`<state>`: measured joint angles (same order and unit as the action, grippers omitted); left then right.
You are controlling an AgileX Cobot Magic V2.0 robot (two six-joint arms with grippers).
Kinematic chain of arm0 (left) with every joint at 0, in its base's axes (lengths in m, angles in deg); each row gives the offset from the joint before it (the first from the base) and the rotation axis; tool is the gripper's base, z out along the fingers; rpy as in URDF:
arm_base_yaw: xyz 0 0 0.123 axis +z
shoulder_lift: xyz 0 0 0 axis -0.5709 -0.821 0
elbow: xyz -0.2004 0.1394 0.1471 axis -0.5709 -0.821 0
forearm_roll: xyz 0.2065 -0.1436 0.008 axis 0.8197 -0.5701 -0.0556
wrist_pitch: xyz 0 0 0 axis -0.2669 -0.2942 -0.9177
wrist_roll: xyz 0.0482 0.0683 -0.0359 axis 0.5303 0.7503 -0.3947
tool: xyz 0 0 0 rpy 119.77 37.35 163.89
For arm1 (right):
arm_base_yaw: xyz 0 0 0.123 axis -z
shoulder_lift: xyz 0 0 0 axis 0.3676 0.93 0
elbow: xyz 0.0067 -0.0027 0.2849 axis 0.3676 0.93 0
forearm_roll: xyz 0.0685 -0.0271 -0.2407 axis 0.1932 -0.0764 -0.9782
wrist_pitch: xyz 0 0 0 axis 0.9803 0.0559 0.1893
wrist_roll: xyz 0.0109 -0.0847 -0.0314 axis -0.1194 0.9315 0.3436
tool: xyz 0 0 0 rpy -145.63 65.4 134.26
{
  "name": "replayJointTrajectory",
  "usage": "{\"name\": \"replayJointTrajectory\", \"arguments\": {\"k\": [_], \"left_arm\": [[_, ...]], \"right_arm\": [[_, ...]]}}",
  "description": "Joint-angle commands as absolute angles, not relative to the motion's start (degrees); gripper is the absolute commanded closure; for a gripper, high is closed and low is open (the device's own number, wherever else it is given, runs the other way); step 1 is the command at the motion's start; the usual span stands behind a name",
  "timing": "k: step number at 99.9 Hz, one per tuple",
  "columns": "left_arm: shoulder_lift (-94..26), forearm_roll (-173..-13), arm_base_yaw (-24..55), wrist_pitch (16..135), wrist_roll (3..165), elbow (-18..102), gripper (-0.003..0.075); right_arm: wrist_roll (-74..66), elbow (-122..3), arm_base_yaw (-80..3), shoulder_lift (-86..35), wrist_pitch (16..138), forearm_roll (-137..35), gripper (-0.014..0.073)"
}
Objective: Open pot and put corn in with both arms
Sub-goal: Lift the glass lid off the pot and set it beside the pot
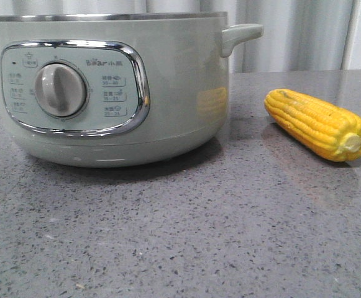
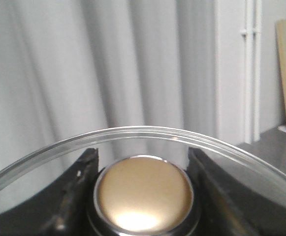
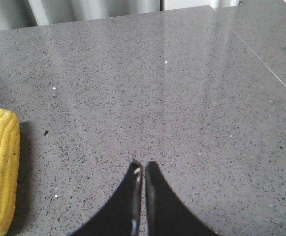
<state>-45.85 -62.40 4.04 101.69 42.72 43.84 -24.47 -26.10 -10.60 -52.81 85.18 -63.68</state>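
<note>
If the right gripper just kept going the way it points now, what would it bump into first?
Probably the bare grey table: the shut right gripper points at it, with the corn well off to one side.

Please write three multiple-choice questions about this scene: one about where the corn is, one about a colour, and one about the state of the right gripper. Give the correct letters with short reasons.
1. In the front view, where does the corn lie?
A. inside the pot
B. on the table, right of the pot
C. in the right gripper

2. What colour is the knob between the left gripper's fingers?
A. gold
B. red
C. blue

3. How are the right gripper's fingers?
A. wide open
B. closed on the corn
C. closed, holding nothing

Answers:
1. B: the cob rests on the grey table beside the pot, apart from it.
2. A: the left wrist view shows a round gold knob with a chrome ring, on a glass lid.
3. C: the right wrist view shows the fingertips together above bare table, the corn off to the side.
</note>
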Motion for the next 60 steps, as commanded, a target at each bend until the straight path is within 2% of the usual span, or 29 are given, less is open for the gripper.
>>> {"name": "replayJointTrajectory", "arguments": {"k": [1, 28, 45, 60], "left_arm": [[-40.6, -62.7, 7.5, 107.8, 42.9, 46.7, 0.0741], [-31.7, -59.3, 22.0, 91.3, 42.9, 45.9, 0.0741], [-27.6, -59.3, 30.5, 93.3, 42.9, 39.5, 0.0741], [-24.5, -59.3, 34.4, 96.8, 42.9, 31.2, 0.0741]], "right_arm": [[-24.1, -27.5, -10.3, -52.3, 80.7, -63.5, 0.0667], [-24.1, -27.5, -10.3, -52.3, 80.7, -63.5, 0.0667], [-24.1, -27.5, -10.3, -52.3, 80.7, -63.5, 0.0667], [-24.1, -27.5, -10.3, -52.3, 80.7, -63.5, 0.0667]]}}
